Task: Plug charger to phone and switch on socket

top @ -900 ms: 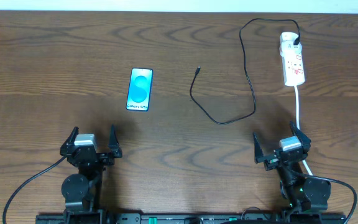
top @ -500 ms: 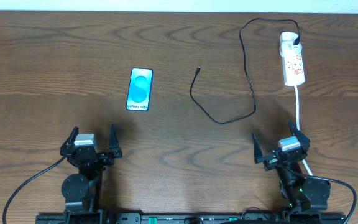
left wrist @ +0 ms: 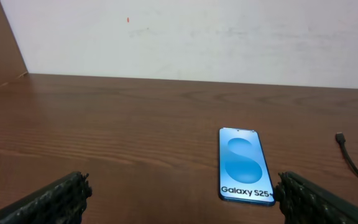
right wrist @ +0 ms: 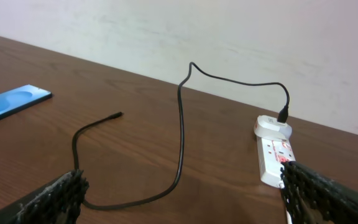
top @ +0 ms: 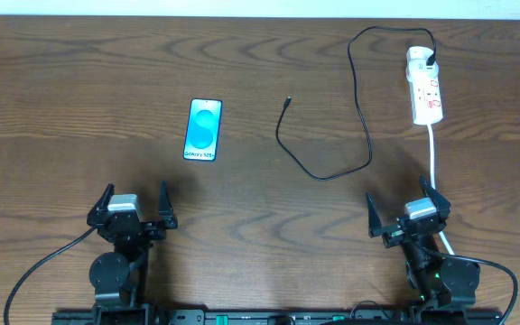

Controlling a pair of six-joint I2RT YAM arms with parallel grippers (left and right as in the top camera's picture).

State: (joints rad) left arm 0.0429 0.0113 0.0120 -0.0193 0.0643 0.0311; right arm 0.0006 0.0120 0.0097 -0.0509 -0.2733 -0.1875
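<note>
The phone [top: 203, 130] lies flat with its blue screen up, left of centre; it also shows in the left wrist view [left wrist: 245, 165] and at the left edge of the right wrist view [right wrist: 11, 102]. The charger cable [top: 361, 99] loops from the socket [top: 425, 88] to its free connector tip [top: 287, 102]. In the right wrist view the cable [right wrist: 180, 134] curves toward me, its tip [right wrist: 117, 115] free, well left of the socket [right wrist: 273, 151]. My left gripper [top: 134, 206] and right gripper [top: 407, 210] are open, empty, near the front edge, far from all of them.
The socket's thick white cord [top: 434, 162] runs toward the front, past my right gripper. A pale wall [left wrist: 197, 37] stands behind the table's far edge.
</note>
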